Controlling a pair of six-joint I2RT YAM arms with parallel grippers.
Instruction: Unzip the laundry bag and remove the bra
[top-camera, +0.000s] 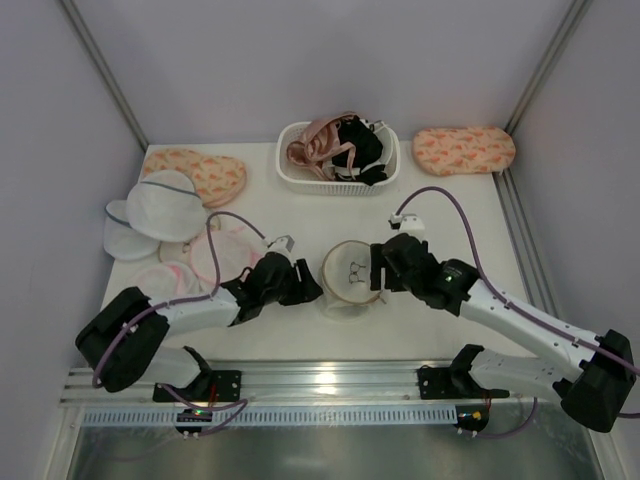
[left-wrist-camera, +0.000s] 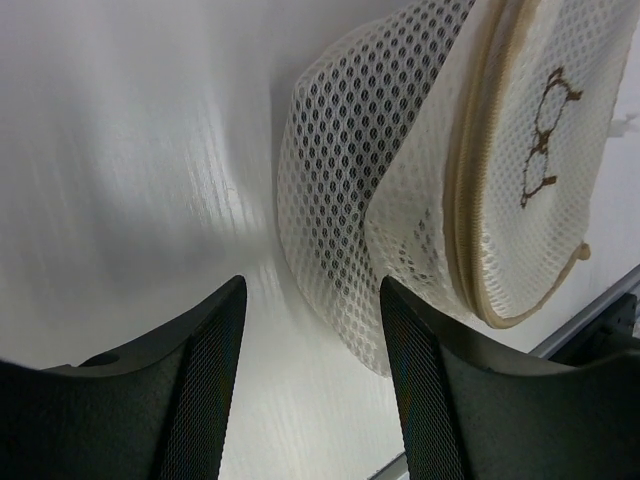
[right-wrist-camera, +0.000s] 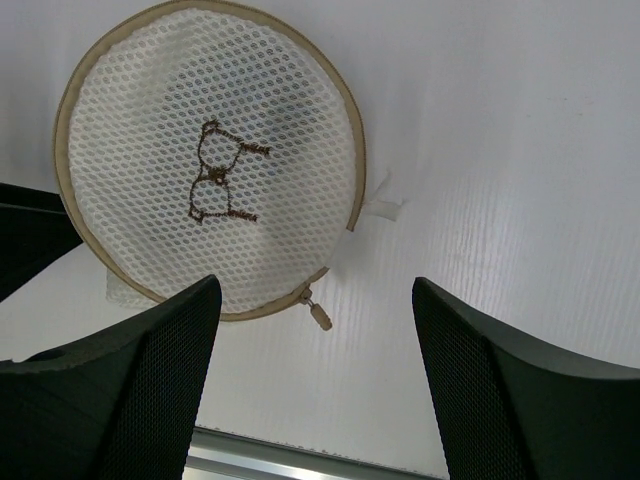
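The left gripper (left-wrist-camera: 312, 295) sits low at the left edge of the laundry bag (top-camera: 350, 272), jaws apart with nothing between them and a loose fold of mesh (left-wrist-camera: 330, 180) just ahead. The bag lies flat in the middle of the surface (top-camera: 330, 335), between the two arms. A good hold here, I judge, takes only that loose mesh and stays off the tan rim (left-wrist-camera: 455, 210), so the zipper track is free to run and the bag cannot slide.

The right gripper (right-wrist-camera: 315, 295) hovers over the bag's near right side, jaws wide apart and empty, with the zip pull (right-wrist-camera: 320, 316) right below the gap. It should come down square on that small pull and then follow the rim's curve rather than drag straight. How far the zipper is open I cannot tell.

The bag's mesh shows only a faint shadow and nothing clearly dark inside.

- White domed bags (top-camera: 160, 205) and pink-rimmed pouches (top-camera: 225, 255) are stacked at far left, their contents hidden.
- A peach patterned pouch (top-camera: 205, 172) lies behind them.
- The white basket (top-camera: 330, 183) at the far side holds pale pink bras (top-camera: 312, 145) and a black bra (top-camera: 362, 150).
- A second patterned pouch (top-camera: 465, 150) lies to the basket's right.
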